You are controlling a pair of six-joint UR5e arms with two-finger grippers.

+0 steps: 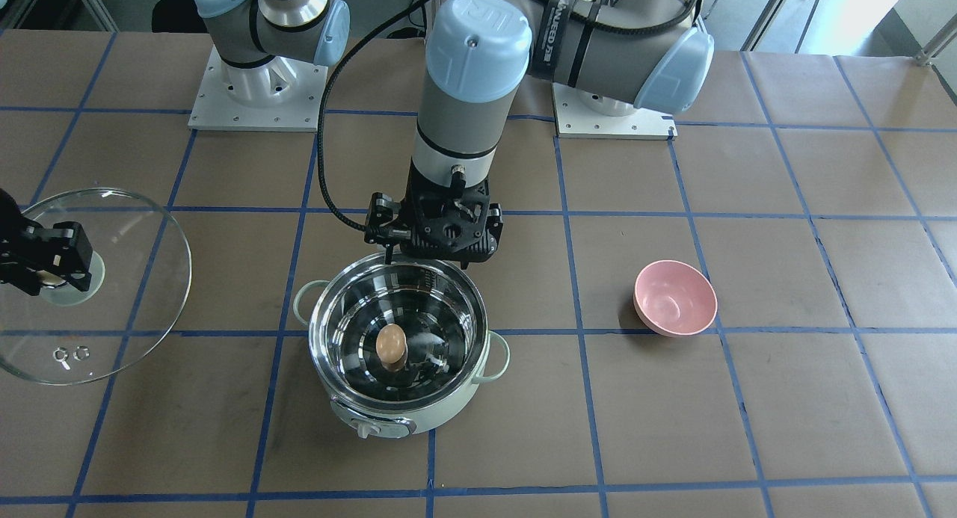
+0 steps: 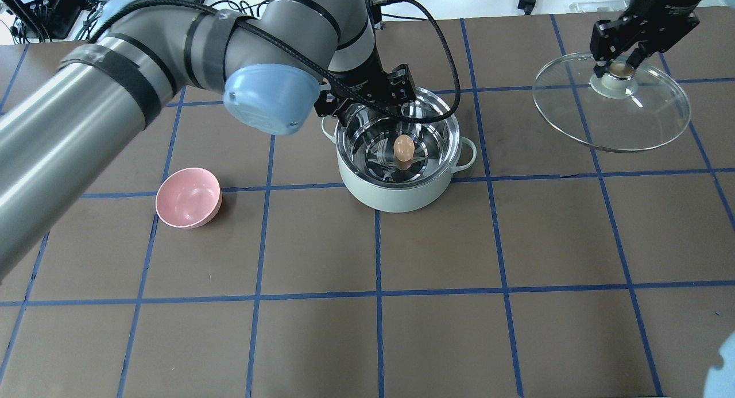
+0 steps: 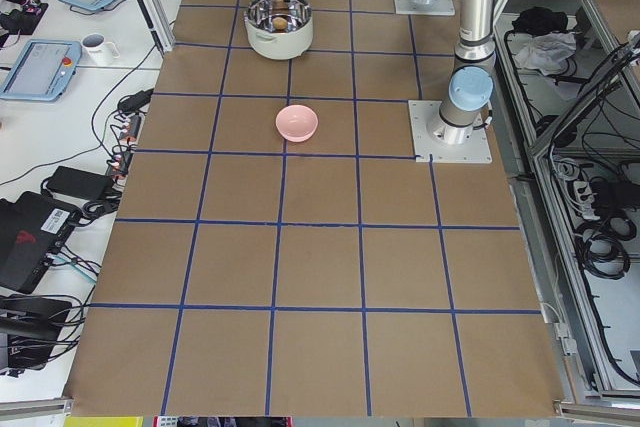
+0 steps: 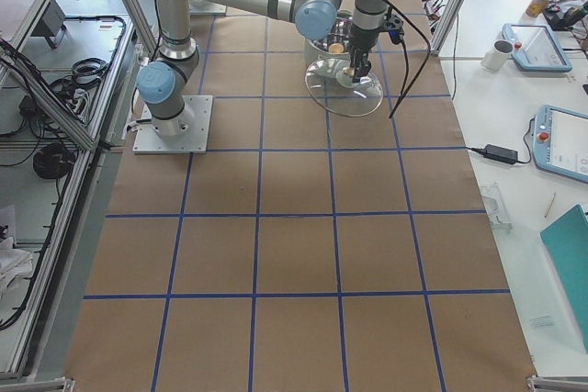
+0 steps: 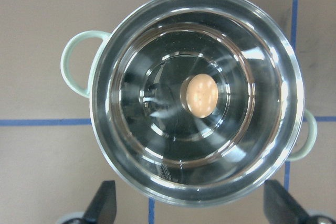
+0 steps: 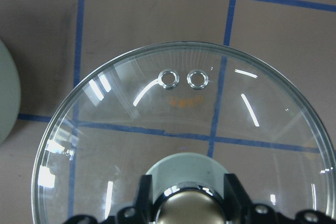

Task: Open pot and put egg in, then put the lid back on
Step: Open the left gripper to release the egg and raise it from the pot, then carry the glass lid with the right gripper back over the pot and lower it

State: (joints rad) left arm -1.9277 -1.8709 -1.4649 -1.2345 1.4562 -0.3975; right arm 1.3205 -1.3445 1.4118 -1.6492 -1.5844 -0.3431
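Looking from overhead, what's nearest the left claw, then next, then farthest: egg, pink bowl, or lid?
1. The egg, inside the pot, right by the left claw.
2. The pink bowl, off to the view's left.
3. The lid, far on the view's right.

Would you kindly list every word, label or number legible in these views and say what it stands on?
Nothing reads with confidence.
White lettering on the black strap round the left arm: upside down, too blurred.
Orange mark on the lid: too blurred.
Control knob on the pot: no legible marking.
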